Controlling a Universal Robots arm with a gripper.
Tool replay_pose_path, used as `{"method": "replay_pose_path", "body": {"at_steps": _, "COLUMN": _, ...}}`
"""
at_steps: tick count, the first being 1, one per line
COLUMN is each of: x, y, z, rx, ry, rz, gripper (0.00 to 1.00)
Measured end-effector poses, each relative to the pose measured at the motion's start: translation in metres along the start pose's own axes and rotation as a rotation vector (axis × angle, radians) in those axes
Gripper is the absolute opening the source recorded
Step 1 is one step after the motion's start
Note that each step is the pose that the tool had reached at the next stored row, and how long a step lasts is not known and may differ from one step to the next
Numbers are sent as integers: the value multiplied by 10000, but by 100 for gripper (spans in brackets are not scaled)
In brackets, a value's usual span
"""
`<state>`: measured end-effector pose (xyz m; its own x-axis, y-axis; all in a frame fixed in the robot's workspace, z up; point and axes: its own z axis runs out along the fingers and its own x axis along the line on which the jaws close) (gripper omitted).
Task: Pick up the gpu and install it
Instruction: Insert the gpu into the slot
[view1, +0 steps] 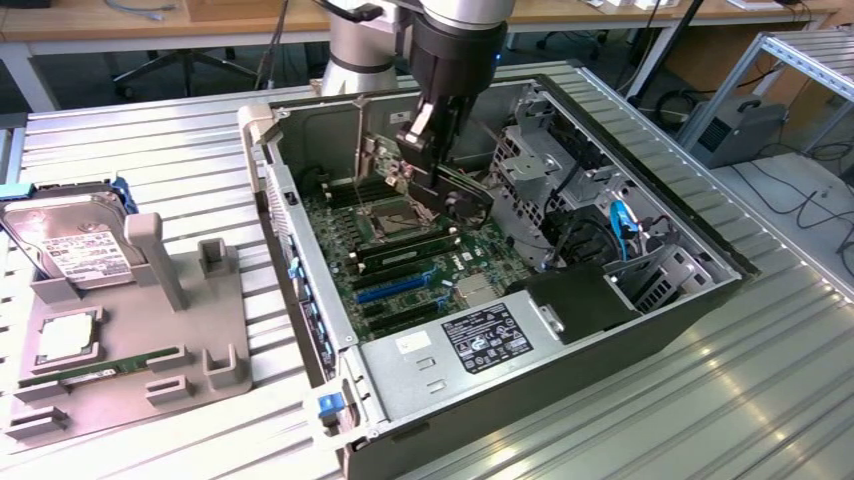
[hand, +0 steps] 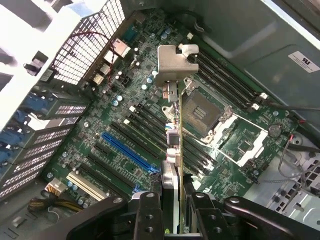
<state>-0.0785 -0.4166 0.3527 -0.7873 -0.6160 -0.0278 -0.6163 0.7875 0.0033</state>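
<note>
Fingers (hand: 149, 212) clamped on the gpu (view1: 447, 195), card held inside the open PC case (view1: 641, 330).

Fingers are part-way closed, one on each flat face of the gpu (hand: 173, 135), which the wrist view sees edge-on with its silvery end bracket (hand: 172, 65) at the far end. The card hangs under the arm over the motherboard (view1: 387, 275), between the CPU socket (hand: 200, 110) and the row of black slots, with the blue slot (hand: 125, 150) off to one side. Can't tell if the lower edge touches the board. On the exterior view's left, the grey fixture (view1: 174, 350) on the bench (view1: 747, 400) holds the hard drive (view1: 74, 245) and a green memory stick (view1: 114, 365), well apart from the case.
</note>
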Motion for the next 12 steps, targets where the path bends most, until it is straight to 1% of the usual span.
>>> {"method": "replay_pose_path", "body": {"at_steps": 2, "x": 0, "y": 0, "z": 0, "rx": -7, "ry": 0, "rz": -247, "gripper": 27}}
{"method": "replay_pose_path", "body": {"at_steps": 12, "x": 0, "y": 0, "z": 0, "rx": -31, "ry": 4, "rz": -1126, "gripper": 27}}
